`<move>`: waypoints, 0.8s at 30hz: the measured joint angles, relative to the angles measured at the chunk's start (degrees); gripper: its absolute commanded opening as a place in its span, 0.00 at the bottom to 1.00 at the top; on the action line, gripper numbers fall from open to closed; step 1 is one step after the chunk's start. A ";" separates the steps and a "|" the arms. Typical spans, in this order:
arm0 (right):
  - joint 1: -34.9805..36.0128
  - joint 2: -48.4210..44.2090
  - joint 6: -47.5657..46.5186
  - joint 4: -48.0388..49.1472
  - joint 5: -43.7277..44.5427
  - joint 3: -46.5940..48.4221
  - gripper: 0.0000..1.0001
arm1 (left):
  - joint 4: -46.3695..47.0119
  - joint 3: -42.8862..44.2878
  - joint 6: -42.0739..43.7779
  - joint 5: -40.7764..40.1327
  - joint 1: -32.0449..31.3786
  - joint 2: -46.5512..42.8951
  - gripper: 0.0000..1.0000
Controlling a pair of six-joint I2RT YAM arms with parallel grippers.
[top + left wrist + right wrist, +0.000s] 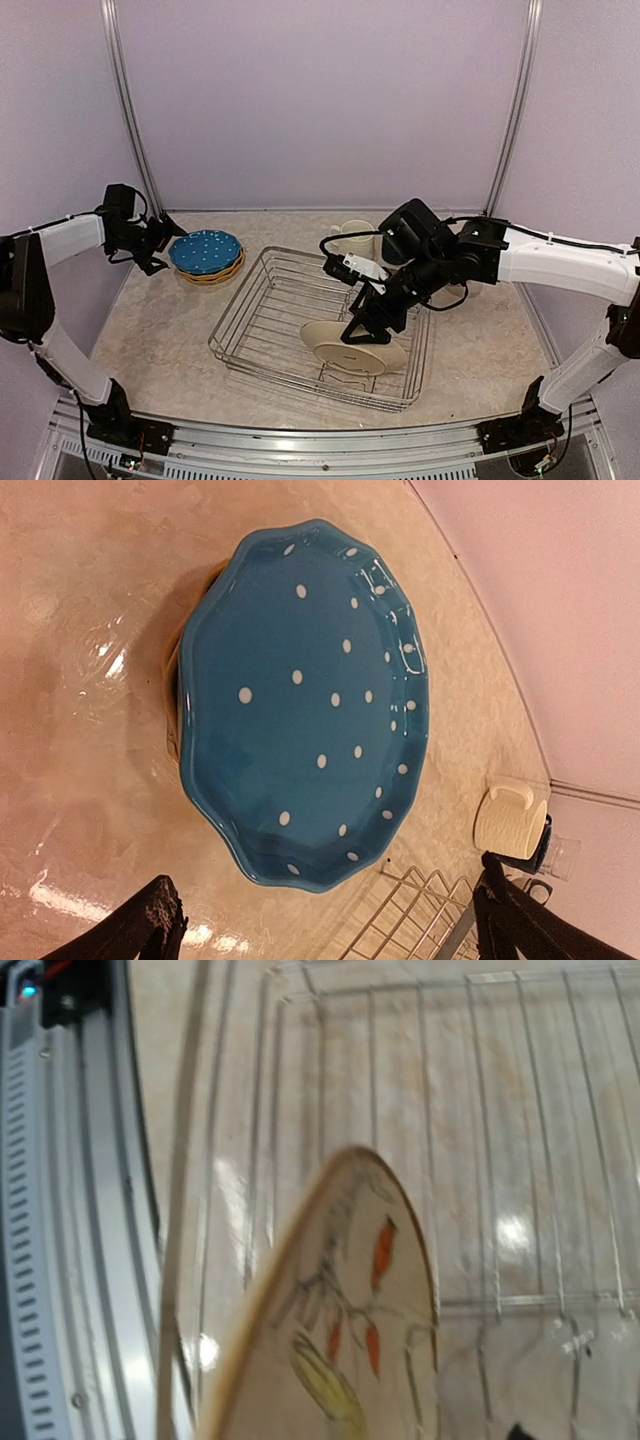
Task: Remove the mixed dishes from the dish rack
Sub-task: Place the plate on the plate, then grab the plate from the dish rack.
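Observation:
The dish rack (262, 338) is a silver wire basket in the middle of the table. A cream patterned plate (356, 352) stands tilted on edge in its right part. My right gripper (362, 322) is down on the plate's upper rim and is still open, closing on it. In the right wrist view the plate (330, 1350) fills the near field, with the rack's wires (500, 1160) behind it and my fingers hidden. My left gripper (163, 247) is open and empty beside a blue dotted plate (205, 251) stacked on a mustard yellow plate (218, 276). In the left wrist view the blue plate (300, 700) lies just past my fingertips (152, 928).
A cream mug (352, 238) stands behind the rack, also in the left wrist view (510, 820), with a navy mug (543, 846) behind it. The rack's corner (420, 920) is near my left gripper. Purple walls close in the back and sides.

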 measured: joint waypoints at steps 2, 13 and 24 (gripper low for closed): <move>0.20 0.09 0.24 -1.05 1.20 0.00 0.63 | -0.46 0.00 0.28 -0.17 0.00 -0.42 0.99; 0.90 0.96 0.87 -2.27 0.68 0.00 0.47 | -6.05 1.14 2.36 -2.05 -0.02 -6.05 0.99; 0.90 1.86 0.96 -2.49 -0.81 -0.79 0.50 | -7.63 1.86 2.56 -2.38 -0.02 -9.05 0.99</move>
